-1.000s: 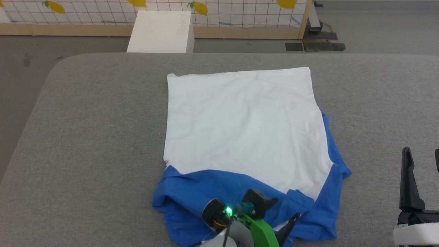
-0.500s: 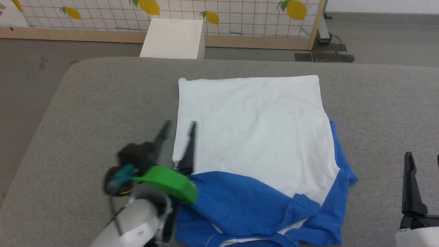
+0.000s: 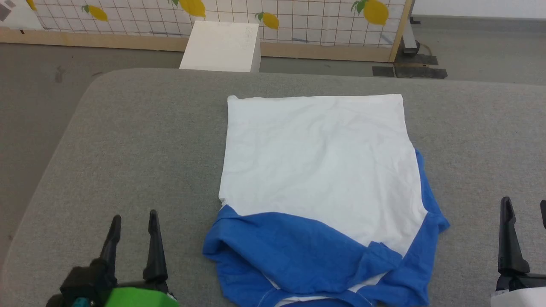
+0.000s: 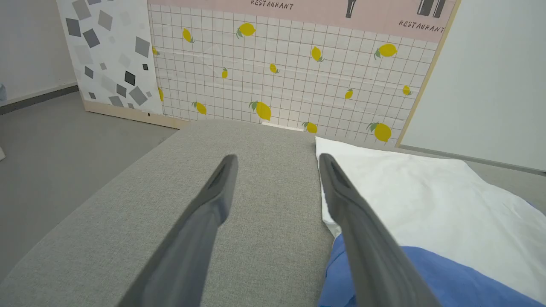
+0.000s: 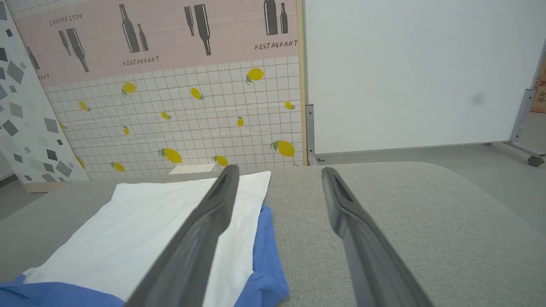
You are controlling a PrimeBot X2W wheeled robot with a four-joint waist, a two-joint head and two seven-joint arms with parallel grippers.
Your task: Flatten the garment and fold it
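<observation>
The garment (image 3: pixel 318 170), a T-shirt with white body and royal-blue upper part, lies on a grey padded surface. Its white body is spread nearly flat, lightly creased, with the straight hem toward the far edge. The blue upper part and sleeves lie bunched and folded along the near edge, a blue strip also showing along the right side.

Location type: staged test lab. Indicators: printed backdrop panels (image 5: pixel 170 106) with lemon-tile and restaurant graphics, a white partition (image 5: pixel 405 72) on a castor (image 5: pixel 534 160), and a grey padded worktop (image 5: pixel 405 213).
</observation>
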